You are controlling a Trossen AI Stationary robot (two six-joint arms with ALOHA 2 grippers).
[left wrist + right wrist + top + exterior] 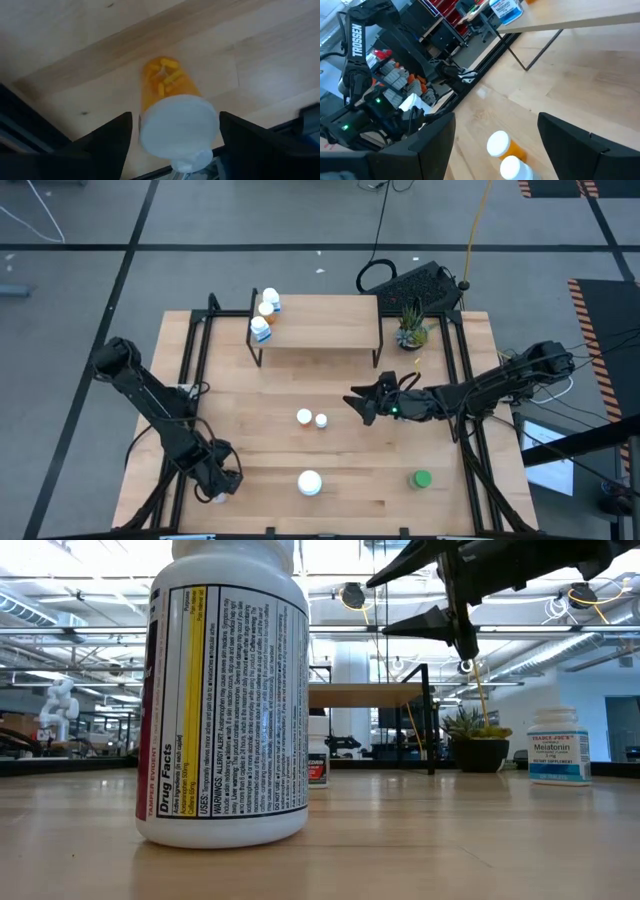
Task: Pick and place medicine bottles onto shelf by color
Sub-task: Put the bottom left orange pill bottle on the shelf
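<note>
— Orange bottle (pixel 172 107) status?
— Upright on the bench (pixel 330 450) near the front-left corner, between the left tool's (pixel 175 137) open fingers, positioned for pickup.
— Right tool (pixel 356 402)?
— Open, empty, raised mid-bench near two bottles (pixel 311 418).

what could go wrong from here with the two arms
The left gripper straddles the orange bottle near the table's front edge; an off-centre close could tip it or push it off. The right gripper is held open to the right of two bottles standing close together, so grabbing one may knock the other.
</note>
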